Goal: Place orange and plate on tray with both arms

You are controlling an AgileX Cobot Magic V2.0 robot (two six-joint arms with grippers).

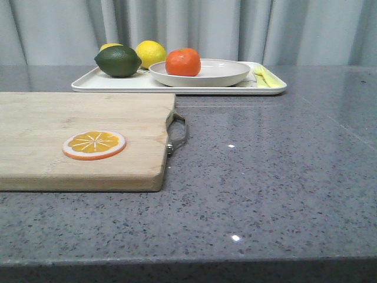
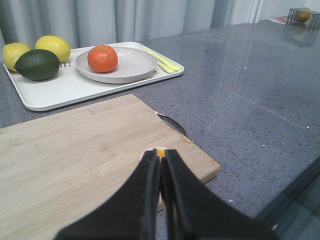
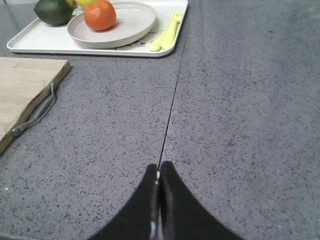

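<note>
The orange [image 1: 183,62] lies on the beige plate [image 1: 227,75], and the plate stands on the white tray [image 1: 106,84] at the back of the table. All three also show in the left wrist view: orange [image 2: 102,58], plate [image 2: 135,62], tray [image 2: 55,90], and in the right wrist view: orange [image 3: 100,14], plate [image 3: 132,20], tray [image 3: 40,40]. My left gripper [image 2: 161,152] is shut and empty above the wooden board. My right gripper [image 3: 159,167] is shut and empty over the bare grey counter. Neither gripper shows in the front view.
A dark green lime [image 1: 118,61] and two yellow lemons [image 1: 151,53] sit on the tray's left part; a yellow fork [image 1: 262,75] lies at its right end. A wooden cutting board [image 1: 59,118] with a metal handle [image 1: 178,132] carries an orange slice disc [image 1: 94,144].
</note>
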